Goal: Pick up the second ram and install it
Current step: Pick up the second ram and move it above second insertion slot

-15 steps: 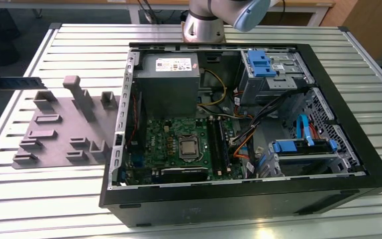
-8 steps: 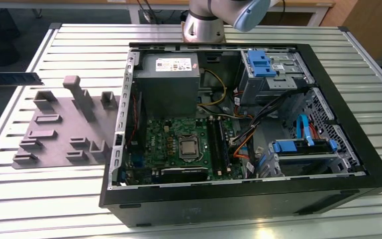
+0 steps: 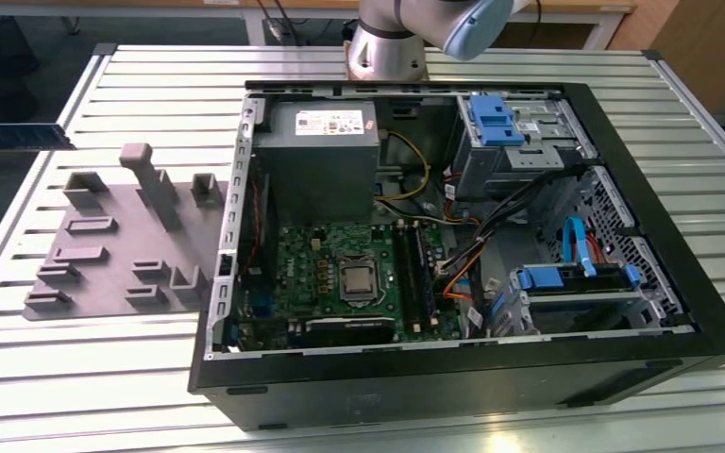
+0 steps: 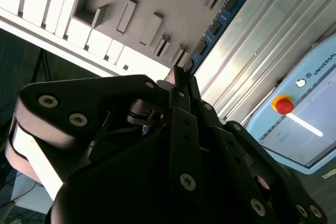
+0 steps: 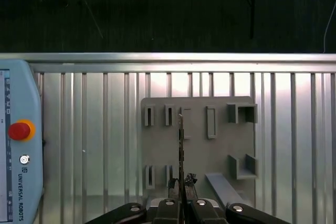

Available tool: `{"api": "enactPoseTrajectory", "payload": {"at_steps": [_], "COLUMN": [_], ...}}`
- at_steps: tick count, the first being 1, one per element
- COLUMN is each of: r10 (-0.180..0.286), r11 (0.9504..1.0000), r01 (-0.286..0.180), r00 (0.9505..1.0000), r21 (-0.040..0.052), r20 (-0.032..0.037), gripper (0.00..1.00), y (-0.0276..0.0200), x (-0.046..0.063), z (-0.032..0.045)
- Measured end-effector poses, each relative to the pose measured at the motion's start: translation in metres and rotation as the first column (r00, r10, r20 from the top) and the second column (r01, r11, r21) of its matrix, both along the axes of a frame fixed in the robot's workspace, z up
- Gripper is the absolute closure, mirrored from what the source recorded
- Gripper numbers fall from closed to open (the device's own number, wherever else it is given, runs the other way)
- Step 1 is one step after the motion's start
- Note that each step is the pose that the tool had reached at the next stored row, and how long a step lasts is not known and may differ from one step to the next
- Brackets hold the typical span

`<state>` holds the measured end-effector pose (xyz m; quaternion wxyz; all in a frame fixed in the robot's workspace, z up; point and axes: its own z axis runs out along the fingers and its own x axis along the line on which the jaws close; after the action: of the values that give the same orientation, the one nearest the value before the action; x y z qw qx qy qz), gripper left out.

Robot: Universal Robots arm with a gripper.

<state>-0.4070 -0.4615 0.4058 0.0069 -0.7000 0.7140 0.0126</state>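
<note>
Both wrist views show me the gripper (image 5: 181, 190) clamped on the second ram (image 5: 181, 145), which stands edge-on in the first wrist view with its free end pointing toward the grey fixture plate (image 5: 199, 156) on the slatted metal table (image 5: 94, 129). In the exterior view, what I take to be the same blue-green stick (image 3: 25, 137) hangs at the exterior view's far left, well apart from the open computer case (image 3: 400, 396) and its motherboard (image 3: 325, 269).

The slatted table (image 3: 35, 368) bears a grey fixture plate (image 3: 117, 269), a computer case (image 3: 463, 382), perhaps a pendant (image 5: 18, 182).
</note>
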Motion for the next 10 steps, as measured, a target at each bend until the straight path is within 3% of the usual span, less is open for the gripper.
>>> {"api": "enactPoseTrajectory", "payload": {"at_steps": [10], "r10": [0.0], "r11": [1.0], "r01": [0.0], "r00": [1.0], "r21": [0.0], "r20": [0.0], "gripper": [0.86], "y": [0.0], "x": [0.0038], "z": [0.0024]}}
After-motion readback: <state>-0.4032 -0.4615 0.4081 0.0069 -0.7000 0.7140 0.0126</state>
